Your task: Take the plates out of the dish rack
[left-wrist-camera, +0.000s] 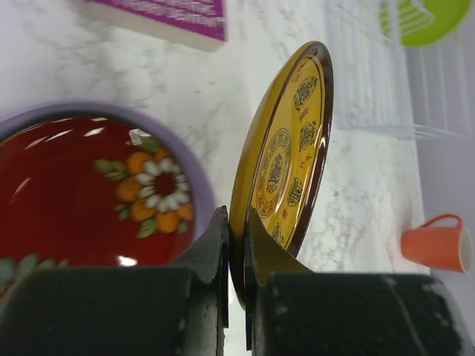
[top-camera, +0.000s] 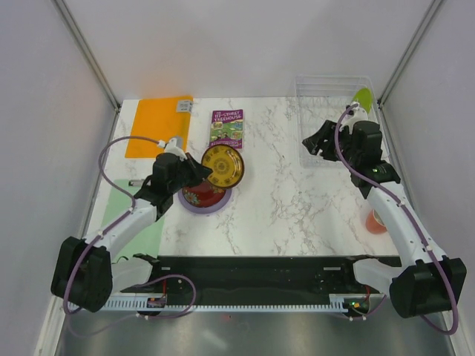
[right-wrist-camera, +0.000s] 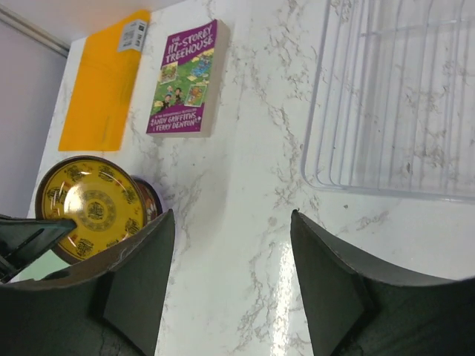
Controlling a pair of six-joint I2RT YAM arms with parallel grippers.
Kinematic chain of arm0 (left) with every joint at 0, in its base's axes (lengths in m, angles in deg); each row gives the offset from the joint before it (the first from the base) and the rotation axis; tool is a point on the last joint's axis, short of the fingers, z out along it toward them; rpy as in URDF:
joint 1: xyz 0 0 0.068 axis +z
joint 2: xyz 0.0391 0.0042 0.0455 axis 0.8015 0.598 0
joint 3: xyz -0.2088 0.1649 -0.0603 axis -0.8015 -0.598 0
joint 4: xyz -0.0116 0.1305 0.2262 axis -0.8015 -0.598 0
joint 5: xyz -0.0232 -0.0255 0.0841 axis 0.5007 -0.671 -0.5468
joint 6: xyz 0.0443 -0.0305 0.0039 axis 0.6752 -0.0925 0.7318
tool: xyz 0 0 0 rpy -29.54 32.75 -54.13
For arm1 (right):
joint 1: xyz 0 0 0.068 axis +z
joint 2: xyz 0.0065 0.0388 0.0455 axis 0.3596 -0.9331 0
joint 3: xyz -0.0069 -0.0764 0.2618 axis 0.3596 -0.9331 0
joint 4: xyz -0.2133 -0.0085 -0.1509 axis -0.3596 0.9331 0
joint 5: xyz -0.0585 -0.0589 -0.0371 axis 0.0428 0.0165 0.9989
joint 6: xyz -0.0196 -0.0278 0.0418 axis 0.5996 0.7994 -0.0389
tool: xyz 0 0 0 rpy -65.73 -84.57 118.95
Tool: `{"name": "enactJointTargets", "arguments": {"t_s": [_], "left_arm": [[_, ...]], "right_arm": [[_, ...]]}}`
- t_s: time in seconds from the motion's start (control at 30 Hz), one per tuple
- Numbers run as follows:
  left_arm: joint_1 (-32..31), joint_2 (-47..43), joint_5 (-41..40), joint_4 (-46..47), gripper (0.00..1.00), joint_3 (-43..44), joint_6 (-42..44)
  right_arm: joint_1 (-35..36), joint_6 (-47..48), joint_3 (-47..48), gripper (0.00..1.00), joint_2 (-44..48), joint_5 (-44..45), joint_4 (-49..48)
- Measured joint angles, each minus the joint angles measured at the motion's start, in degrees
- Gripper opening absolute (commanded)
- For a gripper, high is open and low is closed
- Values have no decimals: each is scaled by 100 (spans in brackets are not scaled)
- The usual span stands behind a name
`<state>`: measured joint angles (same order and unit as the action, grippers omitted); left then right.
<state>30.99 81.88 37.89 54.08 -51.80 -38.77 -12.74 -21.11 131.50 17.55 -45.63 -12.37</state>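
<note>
Clamping yellow plate (left-wrist-camera: 289, 148) on edge in left gripper (left-wrist-camera: 236, 237) by red plate (left-wrist-camera: 82, 193), centre-left; holding right gripper (right-wrist-camera: 231, 222) agape beside dish rack (right-wrist-camera: 401, 96), book (right-wrist-camera: 185, 78) and orange mat (right-wrist-camera: 104, 81) upper left.

A yellow plate (left-wrist-camera: 286, 159) bears brown medallions, a red plate (left-wrist-camera: 89, 193) orange-and-white flowers; lavender plate (left-wrist-camera: 202, 185), lime-green plate (left-wrist-camera: 423, 18), orange cup (left-wrist-camera: 438, 245), white counter (left-wrist-camera: 223, 81) veined grey

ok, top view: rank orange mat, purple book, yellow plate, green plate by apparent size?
1. orange mat
2-3. yellow plate and purple book: look alike; plate is held up in the left gripper, nearer the camera, so unranked.
4. green plate: only a sliver shows, standing in the dish rack.
</note>
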Motion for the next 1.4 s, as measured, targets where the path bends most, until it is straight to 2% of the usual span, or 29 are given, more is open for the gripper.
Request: {"name": "enactJointTargets", "arguments": {"t_s": [0.27, 0.57, 0.63, 0.73, 0.77, 0.8, 0.87, 1.07, 1.27, 1.4], "left_arm": [[1073, -490, -168, -398, 2, -922, -17], [1163, -258, -236, -409, 2, -1163, -173], [1163, -173, -245, -417, 12, -1163, -219], [1178, -142, -247, -404, 44, -1167, -275], [1178, -142, -256, -407, 62, -1172, -297], [1178, -142, -258, -417, 71, -1185, -319], [1178, -142, -251, -457, 82, -1211, -343], [1176, -142, -140, -487, 100, -1237, -415], [1178, -142, -118, -595, 100, -1207, -337], [1169, -107, -302, -1394, 100, -741, 7]], "right_arm": [[-76, 245, 20, 70, -26, 216, 247], [-396, 612, 968, 71, -372, 584, 566], [-448, 682, 1169, 71, -420, 638, 577], [-514, 782, 1311, 72, -466, 708, 597], [-533, 813, 1353, 72, -494, 745, 623], [-555, 857, 1403, 72, -535, 826, 658], [-590, 946, 1541, 72, -671, 1058, 782], [-699, 1231, 2092, 72, -1403, 2116, 994], [-741, 1377, 2518, 72, -2192, 3202, 1169], [-763, 1530, 3012, 72, -2798, 3908, 1172]]}}
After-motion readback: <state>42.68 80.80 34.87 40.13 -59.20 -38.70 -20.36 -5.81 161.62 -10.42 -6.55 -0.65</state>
